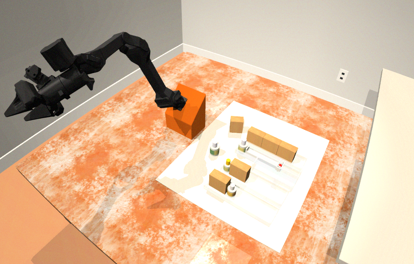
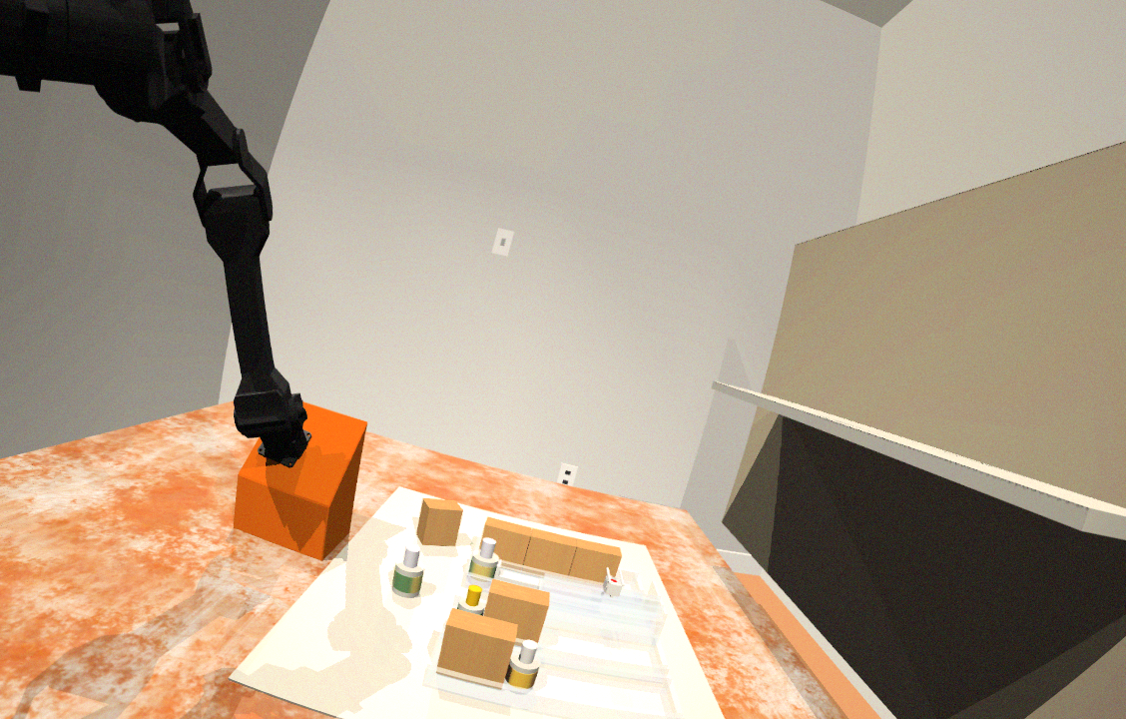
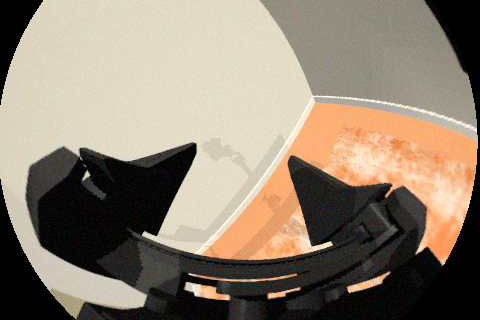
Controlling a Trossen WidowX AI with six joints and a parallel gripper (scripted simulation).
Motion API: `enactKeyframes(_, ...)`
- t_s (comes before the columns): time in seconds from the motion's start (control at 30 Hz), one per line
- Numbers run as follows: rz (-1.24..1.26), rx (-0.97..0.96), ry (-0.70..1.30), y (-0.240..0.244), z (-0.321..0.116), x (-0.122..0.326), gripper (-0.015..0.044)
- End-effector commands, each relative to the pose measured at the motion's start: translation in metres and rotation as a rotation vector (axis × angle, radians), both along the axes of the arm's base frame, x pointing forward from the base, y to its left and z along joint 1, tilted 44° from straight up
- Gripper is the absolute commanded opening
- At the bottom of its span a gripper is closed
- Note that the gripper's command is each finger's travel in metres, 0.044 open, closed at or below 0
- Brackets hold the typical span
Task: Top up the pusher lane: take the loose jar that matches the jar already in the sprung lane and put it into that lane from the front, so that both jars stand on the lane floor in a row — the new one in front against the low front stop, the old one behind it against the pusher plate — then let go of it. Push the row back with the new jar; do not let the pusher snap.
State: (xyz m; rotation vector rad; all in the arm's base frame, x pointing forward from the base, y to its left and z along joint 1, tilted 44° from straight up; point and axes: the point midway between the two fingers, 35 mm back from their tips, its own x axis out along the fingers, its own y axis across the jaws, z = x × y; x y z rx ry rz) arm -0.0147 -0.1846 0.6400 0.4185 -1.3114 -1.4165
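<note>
My gripper (image 1: pixel 14 117) (image 3: pixel 244 153) is open and empty, high at the left, far from the jars; the exterior view cuts it off. A jar with a green label and grey cap (image 1: pixel 214 150) (image 2: pixel 407 579) stands alone on the white mat, in front of the clear rack (image 1: pixel 268 224). A white-capped jar with a yellow-green label (image 1: pixel 242 147) (image 2: pixel 483 564) stands at the front of the lane beside the brown box row. The pusher plate behind it cannot be made out. A yellow-capped jar (image 1: pixel 227 166) (image 2: pixel 472 597) stands left of a brown box. An amber-labelled jar (image 1: pixel 231 191) (image 2: pixel 521 671) stands beside another.
Three brown boxes (image 1: pixel 271 143) (image 2: pixel 552 551) stand in a row along the rack's far side. A single brown box (image 1: pixel 236 124) (image 2: pixel 439 522) stands on the mat. An orange block (image 1: pixel 197 118) (image 2: pixel 334 500) is by the arm's base. A pale raised panel (image 1: pixel 395 157) (image 2: pixel 951 464) is at the right.
</note>
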Motion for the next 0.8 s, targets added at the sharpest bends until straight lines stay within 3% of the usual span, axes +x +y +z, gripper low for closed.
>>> enactKeyframes(0.0, 0.095, 0.131, 0.125, -0.037, -0.030, 0.047, 0.0440)
enactKeyframes(0.43, 0.409, 0.435, 0.596, -0.073, -0.149, 0.202, 0.0440)
enactKeyframes(0.77, 0.667, 0.632, 1.010, -0.036, -0.278, 0.306, 0.0440)
